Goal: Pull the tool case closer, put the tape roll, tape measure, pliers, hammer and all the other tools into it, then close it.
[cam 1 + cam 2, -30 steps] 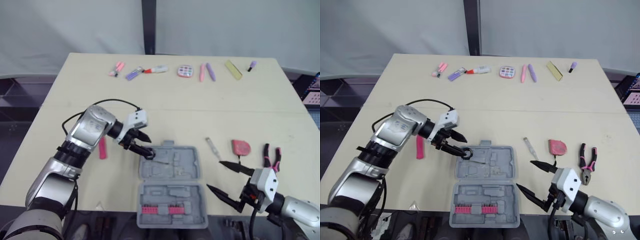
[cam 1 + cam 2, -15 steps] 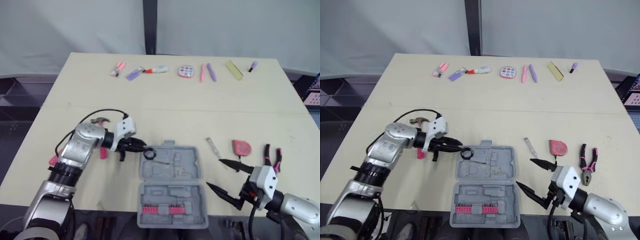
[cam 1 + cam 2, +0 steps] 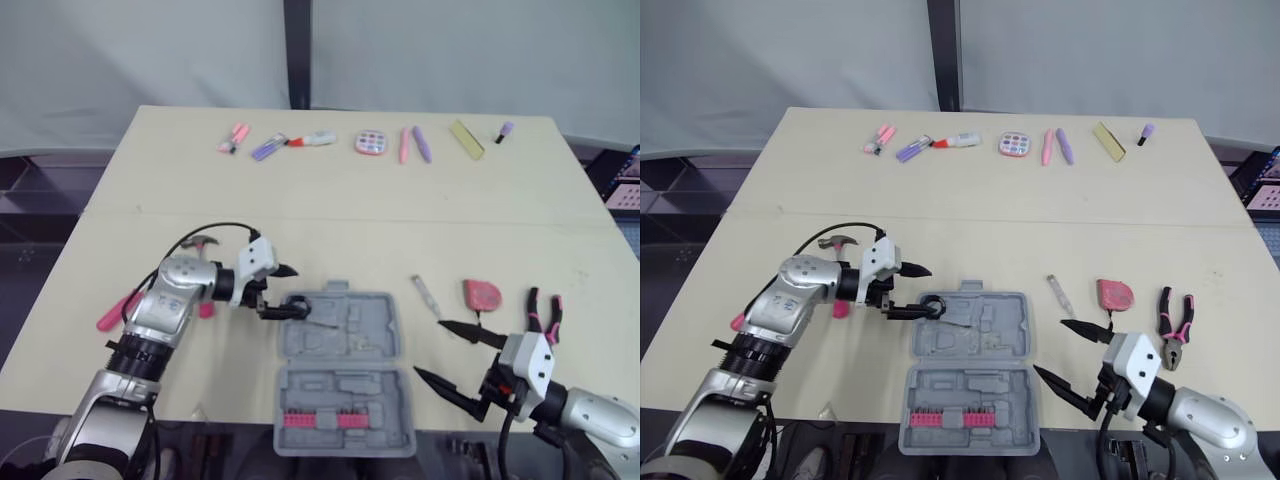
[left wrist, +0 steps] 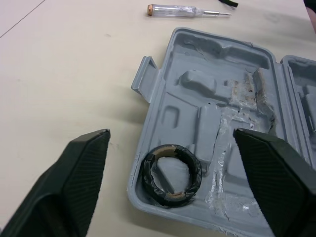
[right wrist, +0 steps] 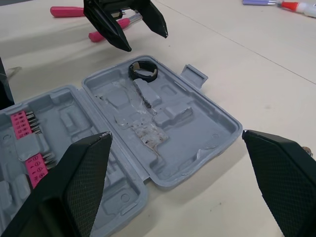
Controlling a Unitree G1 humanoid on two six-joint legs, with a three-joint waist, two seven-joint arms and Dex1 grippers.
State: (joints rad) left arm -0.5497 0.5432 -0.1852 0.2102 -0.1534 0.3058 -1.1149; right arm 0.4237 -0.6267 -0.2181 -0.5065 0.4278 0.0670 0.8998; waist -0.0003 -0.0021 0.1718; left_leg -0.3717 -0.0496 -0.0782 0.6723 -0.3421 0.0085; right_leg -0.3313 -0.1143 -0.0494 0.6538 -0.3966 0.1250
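black tape roll [image 4: 170, 169] lies inside open grey plastic tool case [image 4: 207, 128]; left gripper [image 3: 285, 291] and right gripper [image 3: 428, 348] gape wide.

Reaching in from the near left with left arm [image 3: 165, 310], elbow bent, forearm angled toward the middle. Holding left gripper [image 3: 287, 290] wide open, one black finger above the other, tips pointing right. Sitting low at the near right edge with right arm [image 3: 590, 418], white wrist block forward. Pointing right gripper [image 3: 428, 348] leftward, black fingers spread wide apart.
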